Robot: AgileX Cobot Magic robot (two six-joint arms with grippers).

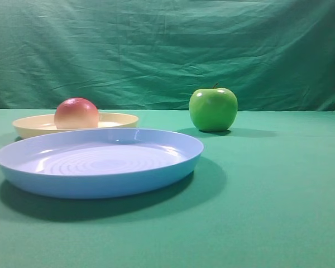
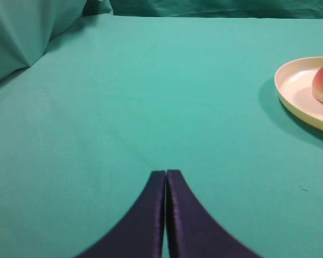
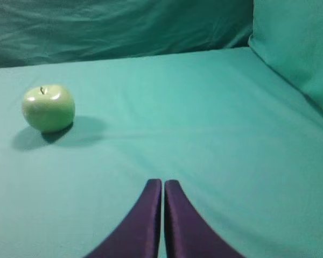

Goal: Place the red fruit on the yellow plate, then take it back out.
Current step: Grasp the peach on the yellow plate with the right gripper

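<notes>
red fruit point(image 1: 76, 113) sat on yellow plate point(image 1: 117, 119) | left gripper point(image 2: 166, 173) closed, empty, over bench point(image 2: 151, 107) | right gripper point(image 3: 162, 183) closed, empty | green apple point(image 3: 48, 108) stood apart | blue plate point(image 1: 100, 181) in front

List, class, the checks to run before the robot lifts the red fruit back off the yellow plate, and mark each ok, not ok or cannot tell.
1. Red fruit sits on yellow plate: ok.
2. Left tool open for a grasp: not ok, it is shut.
3. Right tool empty: ok, shut on nothing.
4. Green apple apart from the plate: ok.
5. Blue plate touching the yellow plate: cannot tell.
</notes>
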